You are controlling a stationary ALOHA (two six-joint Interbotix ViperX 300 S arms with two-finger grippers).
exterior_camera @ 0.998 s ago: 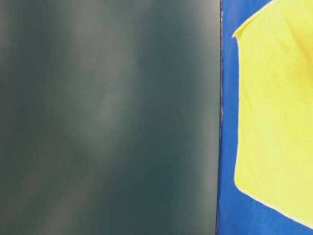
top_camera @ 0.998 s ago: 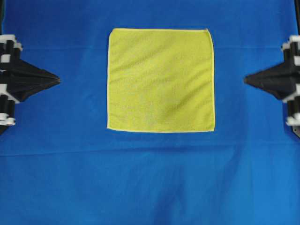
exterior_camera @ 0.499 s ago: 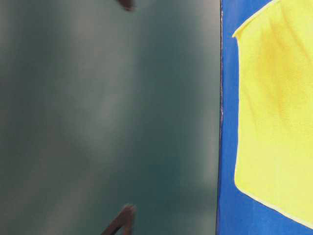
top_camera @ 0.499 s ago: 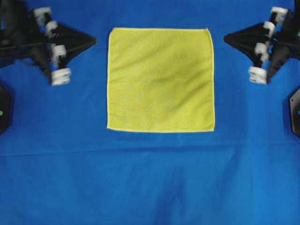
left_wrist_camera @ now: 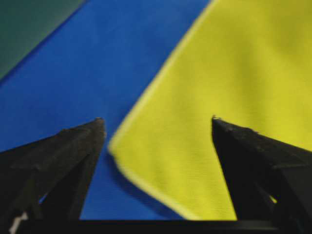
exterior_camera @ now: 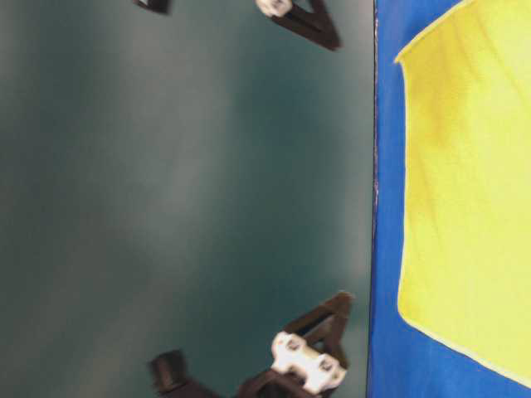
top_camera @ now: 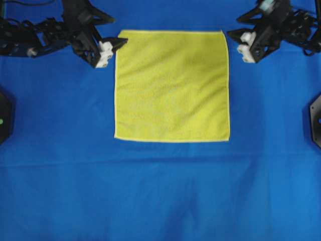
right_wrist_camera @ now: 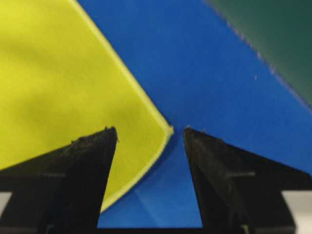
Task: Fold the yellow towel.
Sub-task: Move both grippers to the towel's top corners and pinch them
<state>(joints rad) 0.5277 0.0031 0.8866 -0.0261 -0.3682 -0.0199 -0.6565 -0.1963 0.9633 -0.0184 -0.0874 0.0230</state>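
Observation:
The yellow towel (top_camera: pixel 172 85) lies flat and square on the blue cloth (top_camera: pixel 160 191). My left gripper (top_camera: pixel 120 42) is open at the towel's far left corner; in the left wrist view (left_wrist_camera: pixel 156 119) that corner (left_wrist_camera: pixel 114 145) lies between the jaws. My right gripper (top_camera: pixel 231 33) is open at the far right corner; in the right wrist view (right_wrist_camera: pixel 150 129) the corner (right_wrist_camera: pixel 168 130) sits between the jaws. The towel also shows in the table-level view (exterior_camera: pixel 473 191). Neither gripper holds anything.
The blue cloth covers the whole table. Black arm bases sit at the left edge (top_camera: pixel 4 115) and right edge (top_camera: pixel 316 120). A dark green surface (exterior_camera: pixel 182 199) lies beyond the cloth's far edge.
Both arms have swung from the table's sides toward the towel's far corners. Each open gripper now straddles a corner. The towel has not moved.

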